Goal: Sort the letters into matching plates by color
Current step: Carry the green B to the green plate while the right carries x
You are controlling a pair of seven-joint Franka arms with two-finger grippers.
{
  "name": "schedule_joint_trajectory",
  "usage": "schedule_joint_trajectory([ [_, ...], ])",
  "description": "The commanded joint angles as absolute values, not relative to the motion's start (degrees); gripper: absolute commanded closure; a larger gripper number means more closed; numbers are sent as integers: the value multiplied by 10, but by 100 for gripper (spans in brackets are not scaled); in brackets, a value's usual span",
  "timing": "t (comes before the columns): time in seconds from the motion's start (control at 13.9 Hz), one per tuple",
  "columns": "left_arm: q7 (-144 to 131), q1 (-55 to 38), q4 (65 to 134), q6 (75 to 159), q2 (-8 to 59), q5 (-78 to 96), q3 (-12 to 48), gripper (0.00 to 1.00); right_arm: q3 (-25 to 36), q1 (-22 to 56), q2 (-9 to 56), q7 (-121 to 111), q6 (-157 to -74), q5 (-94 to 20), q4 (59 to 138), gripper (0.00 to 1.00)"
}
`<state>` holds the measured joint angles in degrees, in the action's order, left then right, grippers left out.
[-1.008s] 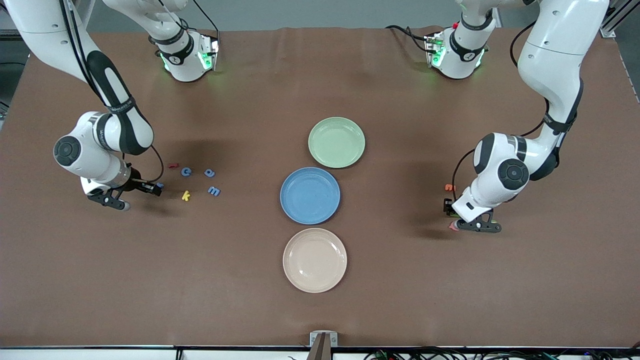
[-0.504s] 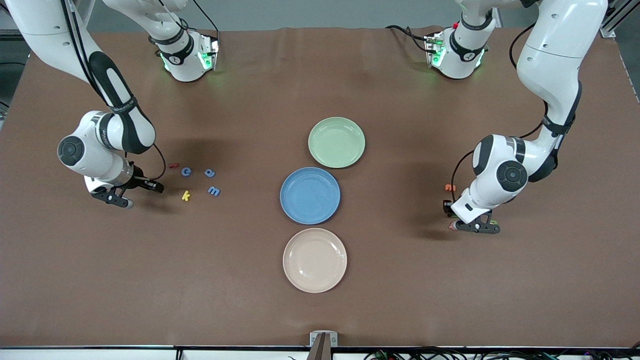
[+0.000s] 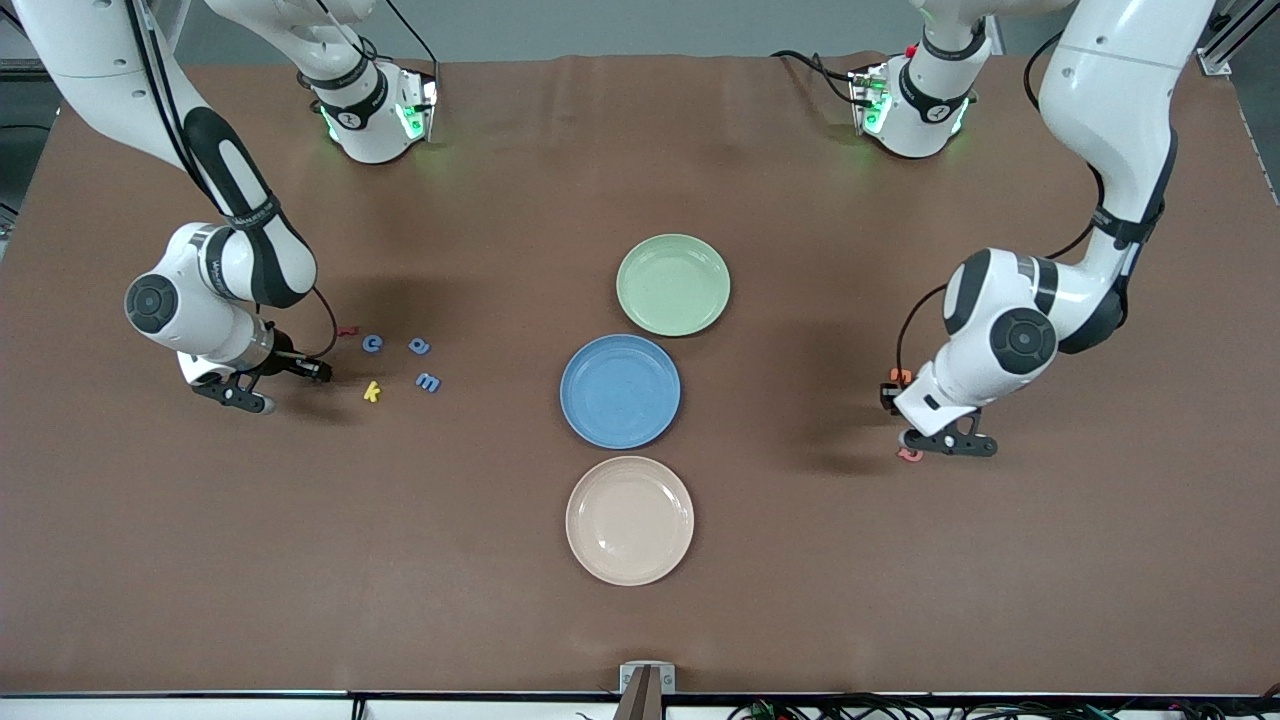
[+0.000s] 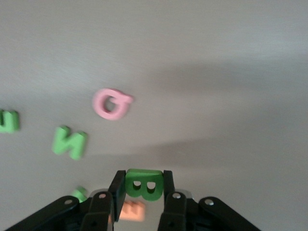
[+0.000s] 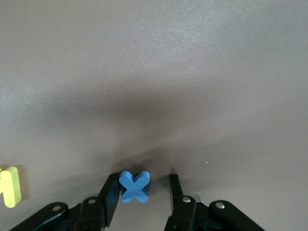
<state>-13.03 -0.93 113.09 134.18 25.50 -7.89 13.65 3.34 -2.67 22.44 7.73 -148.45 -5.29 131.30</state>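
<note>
The left gripper (image 4: 142, 185) is pinching a green letter B (image 4: 142, 183) above the table; the right gripper (image 5: 143, 187), jaws apart, is straddling a blue X (image 5: 134, 186). Both look light, rigid, best held across flat sides.

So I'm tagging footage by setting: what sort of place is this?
Probably a robotics lab test bench: two arms bolted to a brown-covered table, cables trailing along its edge, and staged props, namely plates such as the blue plate and small letters like the yellow k.
</note>
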Motion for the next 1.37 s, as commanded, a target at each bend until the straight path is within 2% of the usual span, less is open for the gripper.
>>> schedule_joint_trajectory([
  [0.0,-211,-10,1148,1314,228,-89,189,99,32,-24,229,76,-1491,-59,1314,77],
  [0.29,-343,-11,1150,1312,231,-89,275,100,32,-24,231,76,-1490,-59,1313,97],
  [0.43,-391,-18,1153,1313,235,-89,308,100,32,-13,229,82,-1479,-59,1309,99],
  [0.72,-514,-109,1157,1317,244,-91,312,100,30,10,216,128,-1400,-59,1269,99],
  [1.15,-641,-199,1158,1344,272,-91,312,99,30,119,206,313,-1359,-60,1228,100],
  [1.3,-670,-213,1158,1351,283,-91,311,94,29,175,209,413,-1340,-60,1189,100],
])
